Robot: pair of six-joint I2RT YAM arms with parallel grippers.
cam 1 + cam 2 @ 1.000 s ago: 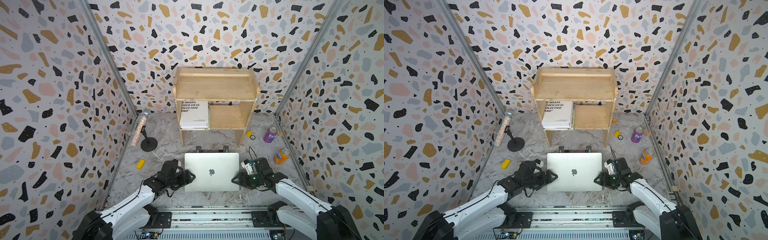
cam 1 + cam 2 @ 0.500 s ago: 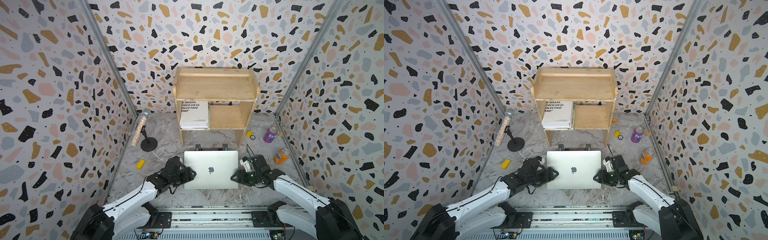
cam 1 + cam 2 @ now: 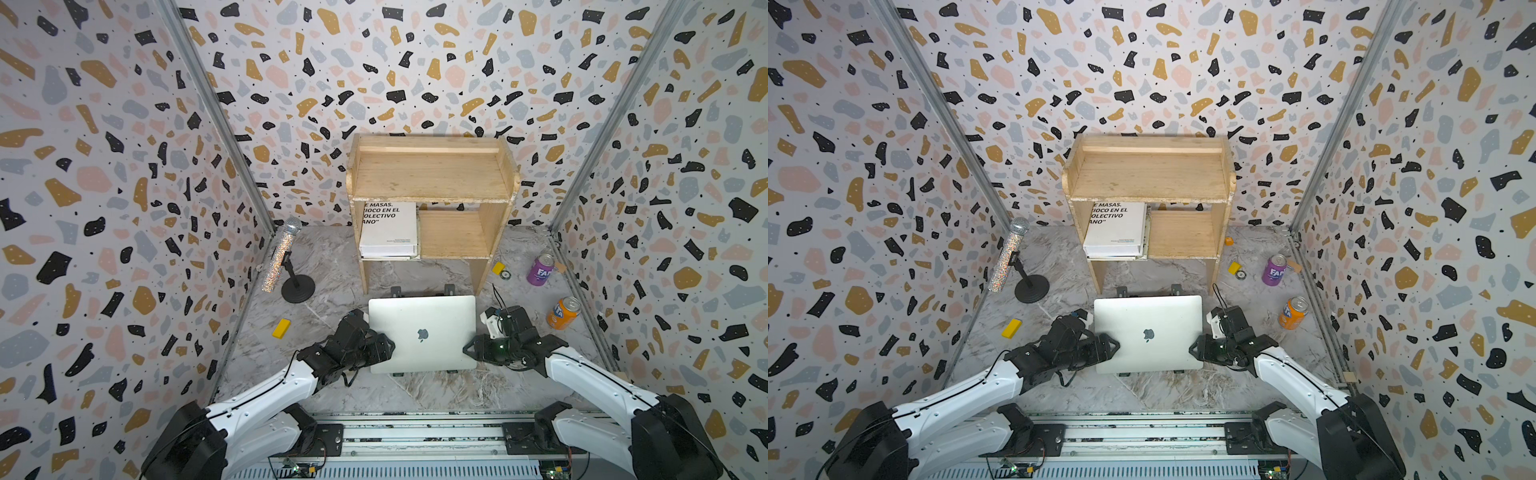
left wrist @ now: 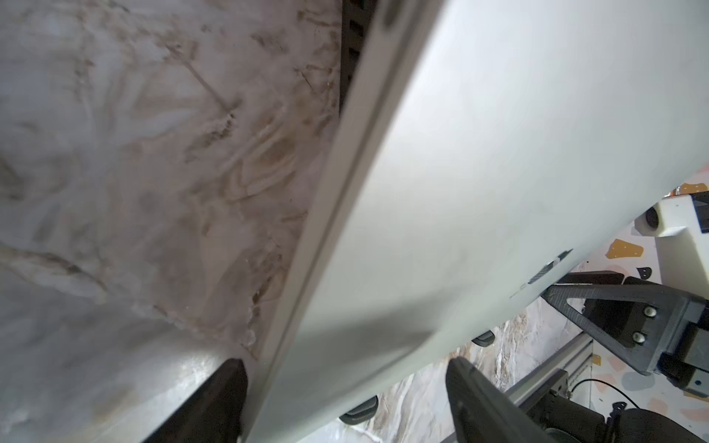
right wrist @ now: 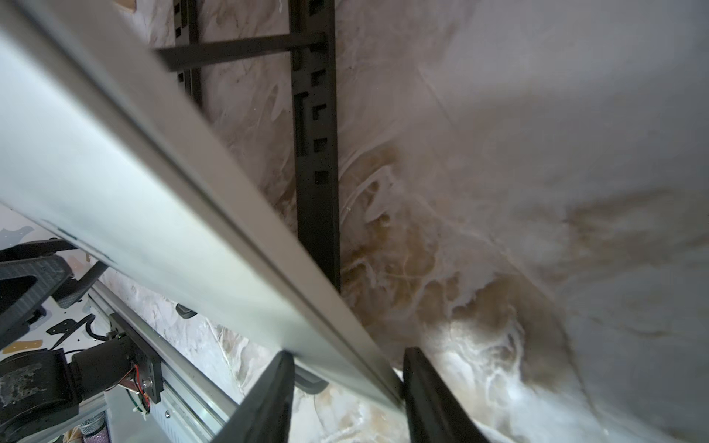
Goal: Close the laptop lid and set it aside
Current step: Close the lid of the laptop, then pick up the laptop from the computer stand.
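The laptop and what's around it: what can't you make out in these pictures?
Screen and keys of the laptop: every view, it is folded shut.
Black stand: both top views, the laptop covers all but its feet.
Title on the book: both top views, the shelf cuts off its start.

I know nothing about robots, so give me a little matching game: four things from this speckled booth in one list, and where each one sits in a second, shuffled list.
Things
A. laptop
B. white book
C. microphone
D. purple can

Places
1. on a round black base near the wall on the robot's left
2. on the lower level of the wooden shelf
3. closed, silver back up, in the middle of the floor
4. near the wall on the robot's right, behind the orange can

Pairs: A-3, B-2, C-1, D-4
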